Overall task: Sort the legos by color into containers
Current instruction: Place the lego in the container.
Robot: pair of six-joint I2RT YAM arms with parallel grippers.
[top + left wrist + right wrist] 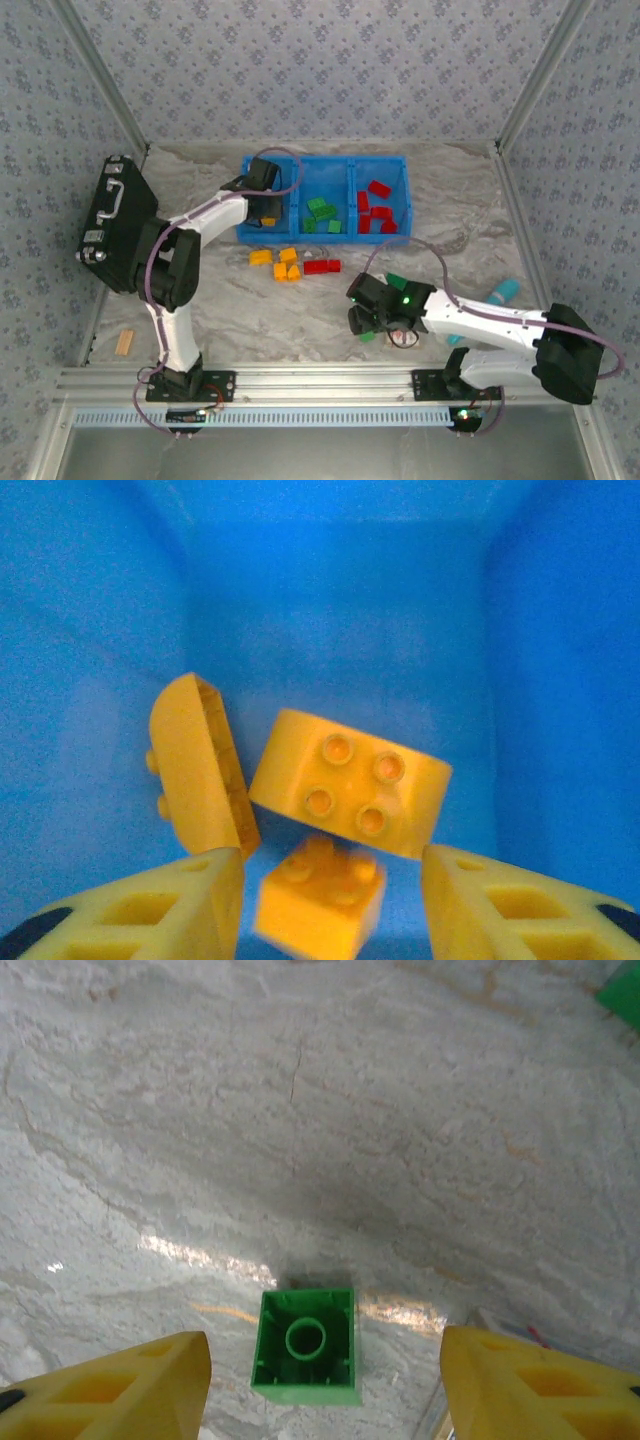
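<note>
Two steps in hand: a drop-off and a pick-up.

The left gripper (332,872) hangs inside the left compartment (340,620) of the blue bin (398,160), jaws parted. A small orange-yellow brick (320,902) sits between its fingers, blurred, with a gap on its right side. Probably let go, not gripped. Studs up, squarish, no real long axis. Two more yellow bricks (350,792) lie beyond it.

The right gripper (322,1348) hovers low over the table (450,200) at the near side, jaws wide, holding nothing, astride a green brick (305,1345). Hollow underside up, square footprint, sides roughly square to the finger line.

Next, as I judge: right drops, closes on green, and carries it to the middle compartment (325,180). Left stays over the left compartment.
</note>
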